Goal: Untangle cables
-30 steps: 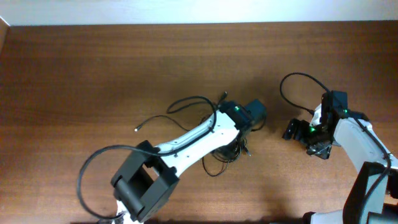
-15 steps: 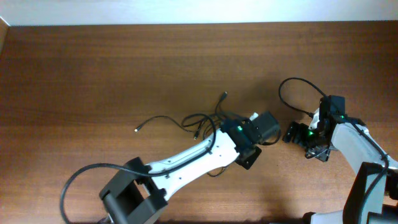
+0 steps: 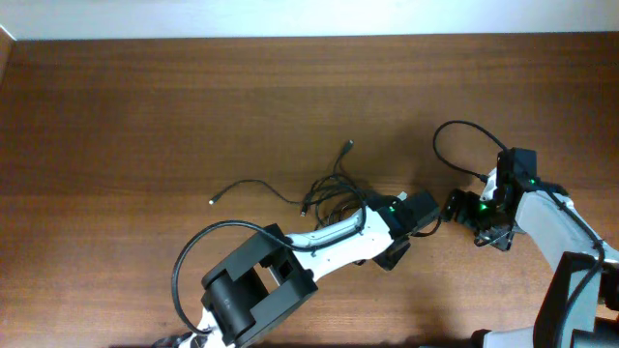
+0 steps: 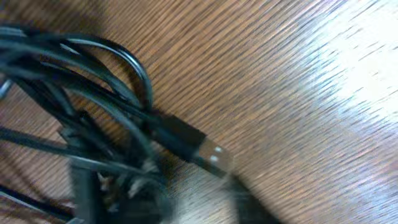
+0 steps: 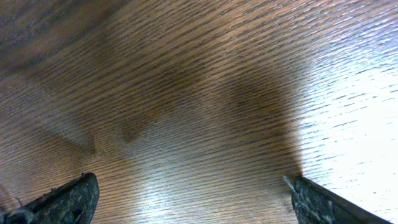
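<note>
Closest to the left wrist camera lies one silver-tipped plug [image 4: 211, 155] flat on the bench [image 4: 298, 74], its black cord running back into the cables [image 4: 81, 106]. They form a single knot of thin black loops, too crossed over to count strand by strand. From overhead the knot sits mid-bench, with three loose ends trailing out of it to the left and upward. Two arms are in view. The left arm [image 3: 319, 242] reaches in low from the bottom edge, its left gripper [image 3: 418, 211] just right of the knot; its jaws stand partly open, though I cannot tell whether they are moving. The right arm [image 3: 556, 222] bends in from the right edge, the right gripper [image 3: 453, 205] pointing almost straight down, fingertips [image 5: 68, 199] spread wide over bare wood.
</note>
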`<control>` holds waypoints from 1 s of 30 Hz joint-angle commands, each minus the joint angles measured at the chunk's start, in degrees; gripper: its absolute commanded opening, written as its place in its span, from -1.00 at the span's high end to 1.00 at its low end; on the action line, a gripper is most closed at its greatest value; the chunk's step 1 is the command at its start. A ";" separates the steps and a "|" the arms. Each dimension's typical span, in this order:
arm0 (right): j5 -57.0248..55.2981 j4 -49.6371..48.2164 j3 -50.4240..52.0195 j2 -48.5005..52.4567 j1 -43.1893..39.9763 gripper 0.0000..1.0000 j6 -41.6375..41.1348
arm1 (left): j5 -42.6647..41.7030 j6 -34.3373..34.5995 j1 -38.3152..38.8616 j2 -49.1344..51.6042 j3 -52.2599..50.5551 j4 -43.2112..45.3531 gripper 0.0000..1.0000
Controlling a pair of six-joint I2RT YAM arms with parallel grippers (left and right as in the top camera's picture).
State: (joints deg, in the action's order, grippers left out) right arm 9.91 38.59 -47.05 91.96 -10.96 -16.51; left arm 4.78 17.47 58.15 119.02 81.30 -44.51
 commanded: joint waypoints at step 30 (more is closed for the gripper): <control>65.53 -0.52 1.42 0.39 9.66 -0.89 25.75 | -63.28 -14.64 -39.21 -38.14 6.82 -8.04 1.00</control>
State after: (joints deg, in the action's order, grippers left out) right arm 76.34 38.11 -45.84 92.09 -2.94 9.13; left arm -57.01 -1.06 19.77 80.71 87.77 -52.86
